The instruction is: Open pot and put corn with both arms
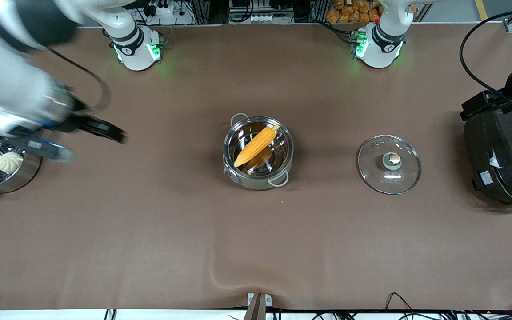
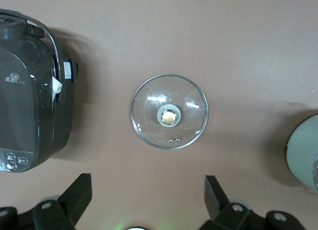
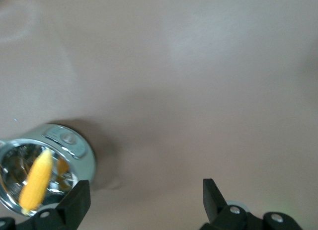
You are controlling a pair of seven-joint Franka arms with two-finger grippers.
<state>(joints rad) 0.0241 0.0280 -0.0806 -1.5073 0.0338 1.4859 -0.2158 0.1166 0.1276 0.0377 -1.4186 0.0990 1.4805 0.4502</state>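
Front view: I read both grippers spread and empty because corn (image 1: 256,145) lies in pot (image 1: 258,153), lid (image 1: 389,164) parked toward the left arm's end; right gripper (image 1: 105,129) near the steamer (image 1: 2,166), left gripper (image 2: 149,200) over the lid.

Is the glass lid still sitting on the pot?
No, the lid lies flat on the table beside the pot, toward the left arm's end, and the corn rests inside the open pot.
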